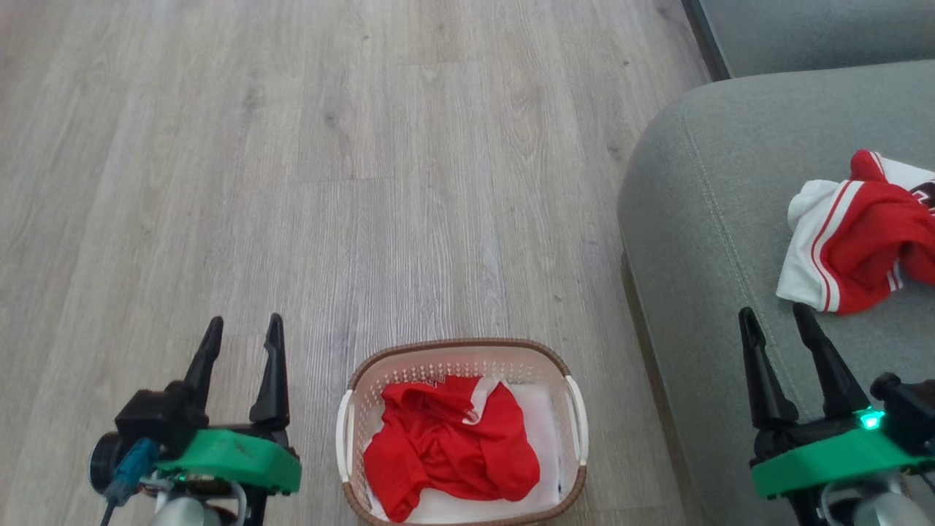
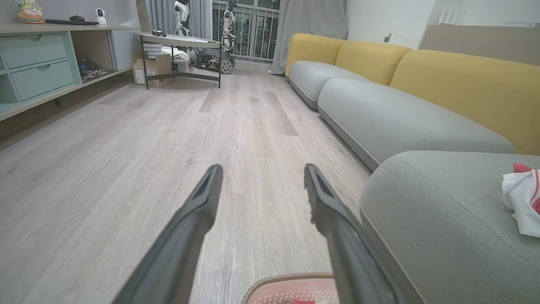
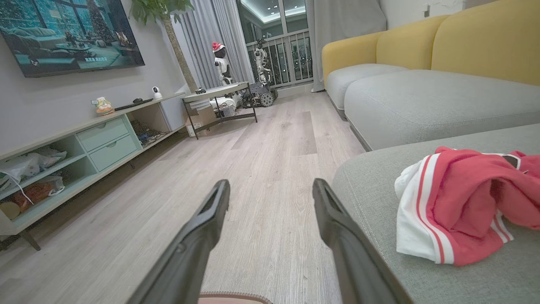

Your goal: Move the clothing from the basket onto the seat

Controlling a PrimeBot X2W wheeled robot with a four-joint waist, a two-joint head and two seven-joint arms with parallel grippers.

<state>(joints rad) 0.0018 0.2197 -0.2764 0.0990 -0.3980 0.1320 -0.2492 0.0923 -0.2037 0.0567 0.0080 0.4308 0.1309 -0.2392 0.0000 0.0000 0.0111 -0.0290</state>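
Red clothing (image 1: 445, 446) bunched in basket (image 1: 460, 342), basket's long axis running left-right

The left claw (image 2: 262, 169) hangs empty above the wood floor (image 2: 126, 169), fingers spread. The basket (image 2: 291, 279) rim shows below it. A red-and-white garment (image 2: 523, 202) lies on the seat (image 2: 430, 211).

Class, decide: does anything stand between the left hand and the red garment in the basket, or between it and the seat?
The basket does. The open left hand sits beside the basket; only its rim rings the red garment; the seat lies alongside.
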